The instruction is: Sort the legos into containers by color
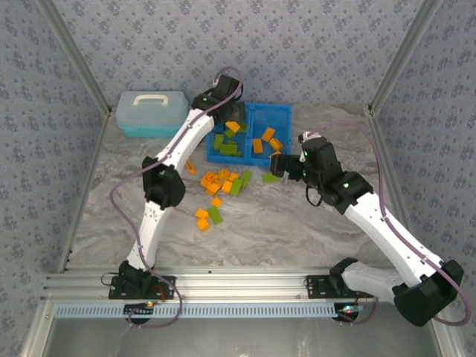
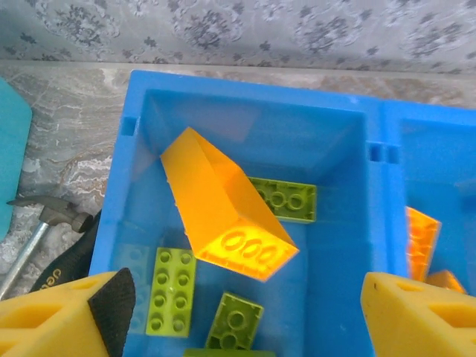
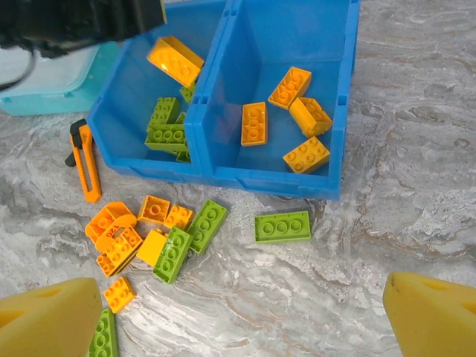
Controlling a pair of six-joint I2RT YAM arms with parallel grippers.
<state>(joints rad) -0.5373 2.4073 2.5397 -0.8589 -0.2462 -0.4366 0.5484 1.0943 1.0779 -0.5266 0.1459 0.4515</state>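
Left gripper (image 2: 242,318): we see it above the left compartment (image 2: 327,253) of the blue bin (image 1: 287,107); its yellow fingers stand far apart and nothing is between them.
Orange brick (image 2: 223,208): it is under this gripper, inside the left compartment, strongly tilted, with its hollow underside turned to the wrist camera. We cannot tell if it rests on something.
Green bricks (image 2: 169,290): several lie flat on the floor of the same compartment, around the orange brick.
Right compartment (image 3: 297,37): it contains four orange bricks (image 3: 253,123), and we see no green one there.
Right gripper (image 3: 245,320): its jaws are fully spread and empty; it hangs over the table (image 1: 312,223), in front of the bin.
Single green brick (image 3: 282,226): it lies flat on the table, just in front of the right compartment.
Loose legos (image 3: 160,238): a mixed orange and green group lies on the table in front of the left compartment.
Orange-and-black tool (image 3: 88,163): it lies beside the left wall of the bin.
Pale blue case (image 1: 152,111): it stands to the left of the bin.
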